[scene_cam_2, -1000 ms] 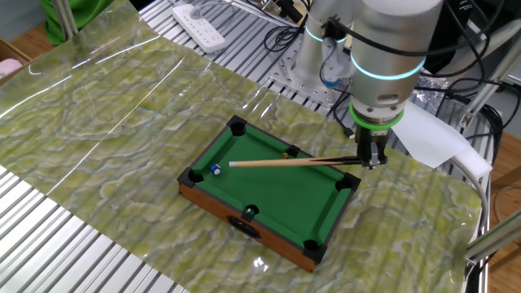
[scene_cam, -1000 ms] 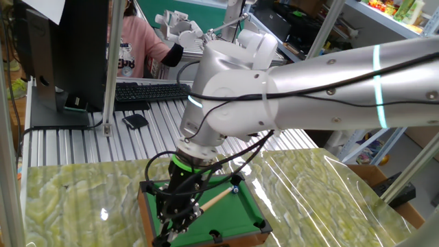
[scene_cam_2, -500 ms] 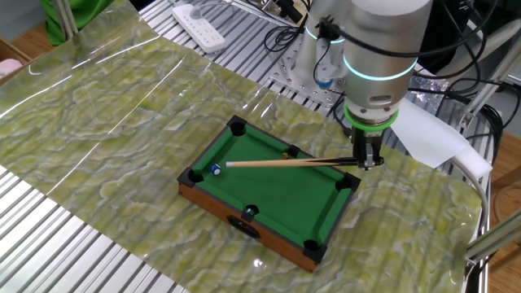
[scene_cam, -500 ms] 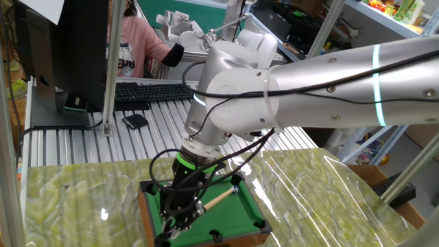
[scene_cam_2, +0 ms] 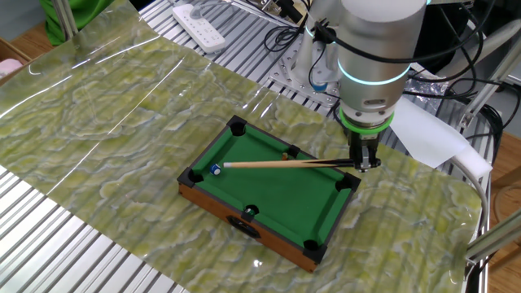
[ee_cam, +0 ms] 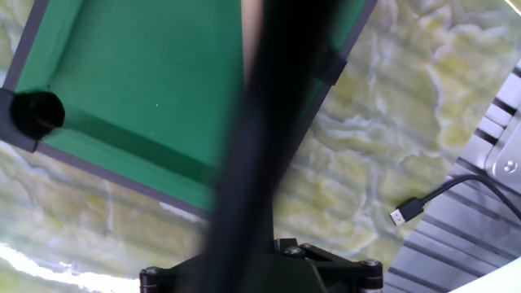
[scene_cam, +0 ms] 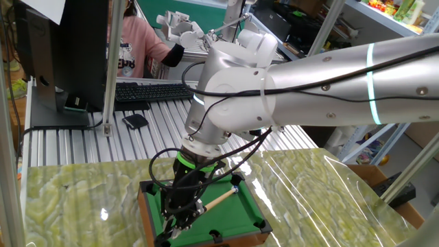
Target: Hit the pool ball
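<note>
The miniature green pool table (scene_cam_2: 277,195) lies on the marbled mat. The pool ball (scene_cam_2: 216,169), tiny and pale bluish-white, rests near the table's left corner pocket. My gripper (scene_cam_2: 364,163) is shut on the black end of the thin tan cue stick (scene_cam_2: 277,163), which lies level across the felt with its tip right at the ball. In the one fixed view the gripper (scene_cam: 184,214) hangs over the table's near end and the ball is visible at the cue tip. In the hand view the cue stick (ee_cam: 260,122) fills the middle as a dark blurred bar over the felt (ee_cam: 155,89).
Black pocket holes (scene_cam_2: 249,212) ring the table rim. A USB cable end (ee_cam: 404,214) lies on the mat beside the table. A keyboard (scene_cam: 147,91) and a person (scene_cam: 137,41) are behind the mat; a white power strip (scene_cam_2: 199,16) lies far off.
The gripper has slid left along the cue's line, pushing the cue tip closer to the ball until it reaches it. The ball looks to be in the same place.
</note>
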Robot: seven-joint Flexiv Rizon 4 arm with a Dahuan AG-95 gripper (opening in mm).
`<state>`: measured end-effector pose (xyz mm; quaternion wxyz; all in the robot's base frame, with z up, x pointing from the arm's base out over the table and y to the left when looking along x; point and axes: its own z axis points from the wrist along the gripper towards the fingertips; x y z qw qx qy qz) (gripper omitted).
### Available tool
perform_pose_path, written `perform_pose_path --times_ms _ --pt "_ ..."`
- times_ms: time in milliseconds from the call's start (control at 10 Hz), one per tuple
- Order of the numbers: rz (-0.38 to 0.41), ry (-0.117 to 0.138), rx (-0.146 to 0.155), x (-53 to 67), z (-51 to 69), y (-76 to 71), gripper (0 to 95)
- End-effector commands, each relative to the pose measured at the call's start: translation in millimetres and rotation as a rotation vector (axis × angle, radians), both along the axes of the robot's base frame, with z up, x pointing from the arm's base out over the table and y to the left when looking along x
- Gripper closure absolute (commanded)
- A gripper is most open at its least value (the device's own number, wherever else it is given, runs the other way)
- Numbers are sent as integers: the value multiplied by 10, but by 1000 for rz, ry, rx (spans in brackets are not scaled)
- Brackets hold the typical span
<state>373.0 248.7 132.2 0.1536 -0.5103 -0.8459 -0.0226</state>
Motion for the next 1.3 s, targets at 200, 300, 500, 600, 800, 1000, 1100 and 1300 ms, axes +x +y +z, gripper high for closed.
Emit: perform_pose_path --times_ms 200,300,500,600,800,1000,1100,1300 --pt "6 11 2 -1 6 -5 950" --pt "11 13 5 4 0 -9 950" --pt "17 16 5 25 -17 -24 950" --pt "18 16 5 35 -24 -31 950" --pt "16 19 -1 49 -34 -42 950" --pt "23 18 -10 54 -38 -47 950" --pt "28 19 -10 64 -45 -54 950" --pt "35 21 -15 95 -61 -88 950"
